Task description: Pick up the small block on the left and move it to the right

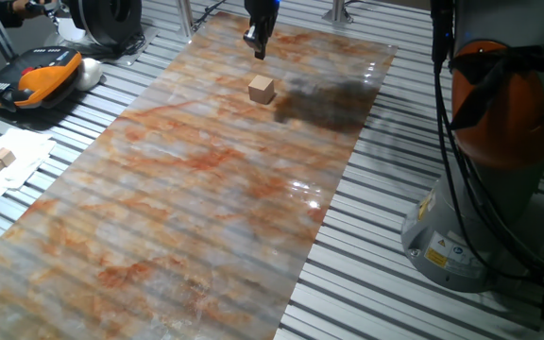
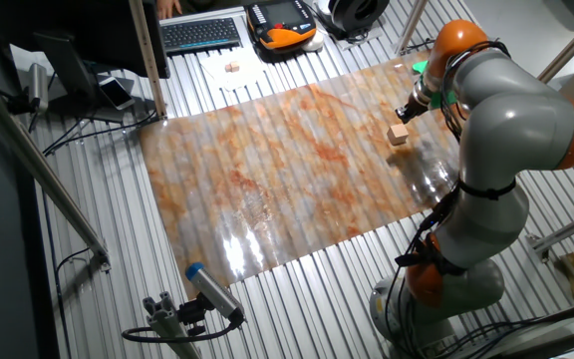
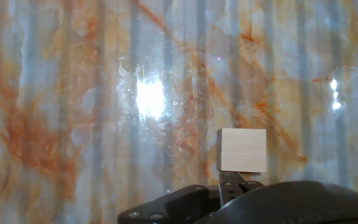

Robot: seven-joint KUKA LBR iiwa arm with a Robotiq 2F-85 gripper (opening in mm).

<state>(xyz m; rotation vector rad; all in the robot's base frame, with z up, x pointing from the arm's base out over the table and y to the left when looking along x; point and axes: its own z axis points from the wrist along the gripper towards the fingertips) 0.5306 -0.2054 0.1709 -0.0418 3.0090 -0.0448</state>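
One small block [image 1: 261,89] on the marbled sheet [image 1: 187,198], near its far end, clear of both long edges. Open sheet all around it. One pincer [image 1: 257,43] above and just beyond the block, not touching; its fingers shut. Two smaller cubes [image 1: 4,158] on paper [image 1: 12,170], off the sheet on the tabletop [image 1: 366,246].

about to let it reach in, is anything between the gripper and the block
Nothing visible is. The gripper hangs above and just beyond the block, which sits alone on the marbled mat. Only bare mat shows around the block in all three views. The jaws are shut.
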